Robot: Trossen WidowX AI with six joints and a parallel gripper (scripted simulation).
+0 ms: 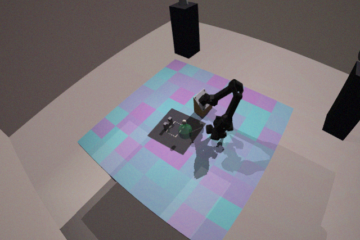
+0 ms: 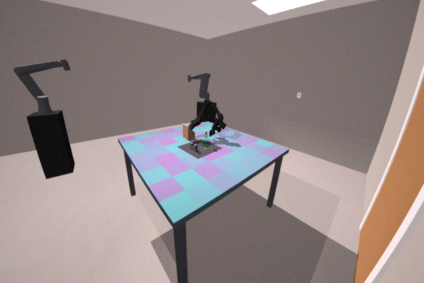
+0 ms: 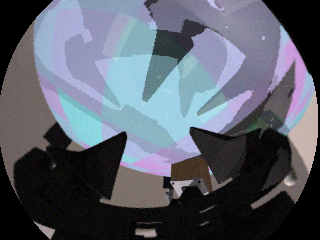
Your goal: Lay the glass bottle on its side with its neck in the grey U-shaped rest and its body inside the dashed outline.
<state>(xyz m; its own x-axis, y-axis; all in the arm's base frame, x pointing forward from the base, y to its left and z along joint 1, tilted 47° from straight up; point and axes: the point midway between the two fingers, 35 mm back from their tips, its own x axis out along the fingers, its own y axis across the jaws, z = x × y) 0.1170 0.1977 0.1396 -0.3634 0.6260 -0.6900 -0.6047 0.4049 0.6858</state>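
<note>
The green glass bottle (image 1: 184,131) (image 2: 205,140) stands upright with a pale stopper on top, on the dark mat (image 1: 162,138) (image 2: 198,155). The grey U-shaped rest (image 1: 165,125) (image 2: 195,148) shows as two short posts, with the dashed outline (image 1: 175,136) between it and the bottle. My gripper (image 1: 211,133) (image 3: 158,131) is open and empty. It is above the table beside the bottle, on the side away from the rest, and apart from it. In the wrist view, some green glass shows dimly behind the right-hand finger.
The arm's brown wedge-shaped base (image 1: 200,110) (image 2: 187,132) (image 3: 190,170) stands just beyond the mat, near the bottle. The arm arches from it over to the gripper. The patchwork table (image 1: 162,179) (image 2: 191,183) extends around the mat. Grey arms on black pedestals (image 1: 185,32) (image 2: 51,146) stand off the table.
</note>
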